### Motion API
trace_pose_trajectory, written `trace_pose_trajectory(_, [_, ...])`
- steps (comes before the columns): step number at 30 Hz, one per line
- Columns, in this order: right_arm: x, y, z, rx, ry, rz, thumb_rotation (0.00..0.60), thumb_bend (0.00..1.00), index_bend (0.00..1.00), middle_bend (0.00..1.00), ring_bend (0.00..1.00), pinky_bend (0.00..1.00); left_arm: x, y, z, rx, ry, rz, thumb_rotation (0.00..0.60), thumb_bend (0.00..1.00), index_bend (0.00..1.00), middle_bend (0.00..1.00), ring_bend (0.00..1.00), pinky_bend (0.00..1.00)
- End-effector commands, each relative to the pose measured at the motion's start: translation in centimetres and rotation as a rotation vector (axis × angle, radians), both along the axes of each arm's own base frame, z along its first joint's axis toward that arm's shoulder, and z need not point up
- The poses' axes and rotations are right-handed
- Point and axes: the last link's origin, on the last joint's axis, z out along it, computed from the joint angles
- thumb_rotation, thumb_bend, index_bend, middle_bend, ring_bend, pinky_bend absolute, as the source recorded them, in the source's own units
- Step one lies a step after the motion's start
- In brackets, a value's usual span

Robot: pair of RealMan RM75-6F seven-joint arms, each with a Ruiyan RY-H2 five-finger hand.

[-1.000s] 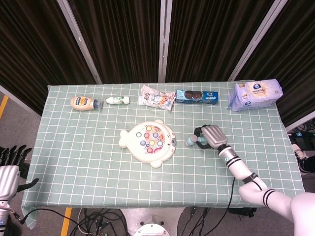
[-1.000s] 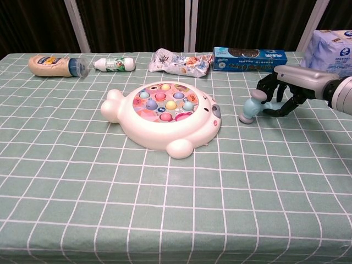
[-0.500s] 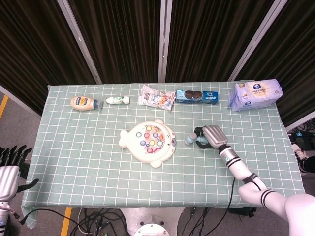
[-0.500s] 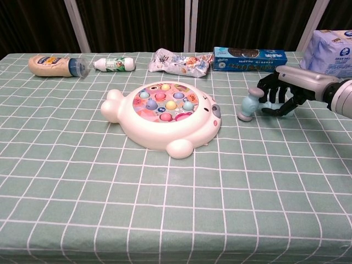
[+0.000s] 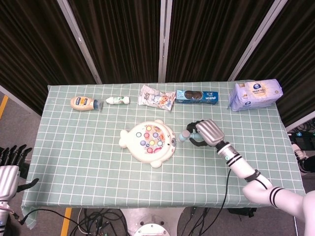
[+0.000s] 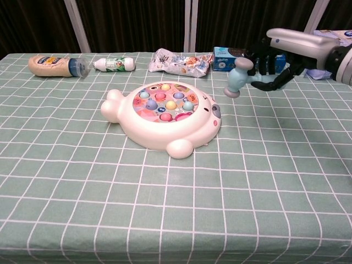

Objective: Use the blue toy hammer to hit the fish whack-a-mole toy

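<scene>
Lifted off the tabletop [image 6: 66,165] and carried toward the toy since a second ago: small blue plastic toy hammer [image 6: 237,80], now raised, head just right of the white fish-shaped whack-a-mole toy with coloured buttons [image 5: 149,140], apart from it. Right robot hand [image 5: 209,132], fingers curled round the hammer's handle, gripping it. Toy near the tabletop's middle. Left robot hand [image 5: 11,169] beyond the tabletop's left edge, fingers spread, holding nothing.

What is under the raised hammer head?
Only bare checked tablecloth lies beneath the blue toy hammer held by the right hand; the fish toy sits alongside, nothing hidden.
</scene>
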Motion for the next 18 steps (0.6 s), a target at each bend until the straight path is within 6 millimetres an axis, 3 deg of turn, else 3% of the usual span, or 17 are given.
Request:
trace_pose_trajectory(1, [5.2,-0.2,1.1,0.037,0.054,0.083,0.6,0.74,0.76,0.65,0.54,0.67,0.1,0.0,0.0,0.001,0.003,-0.005,0.6,0.0,0.15,0.09,0.0,0.0])
trace_pose_trajectory(8, [9.4,-1.0,-0.9,0.093,0.139,0.103,0.6,0.75,0.77,0.66,0.54,0.67,0.4,0.1,0.1,0.0,0.009,-0.016,0.6,0.0,0.15,0.09,0.0,0.0])
trace_pose_trajectory(18, [9.7,-1.4,-3.5,0.104,0.223,0.095,0.6,0.75,0.77,0.66,0.55,0.67,-0.1,-0.1,-0.1,-0.003,-0.002,-0.001,0.6,0.0,0.15,0.09,0.0,0.0])
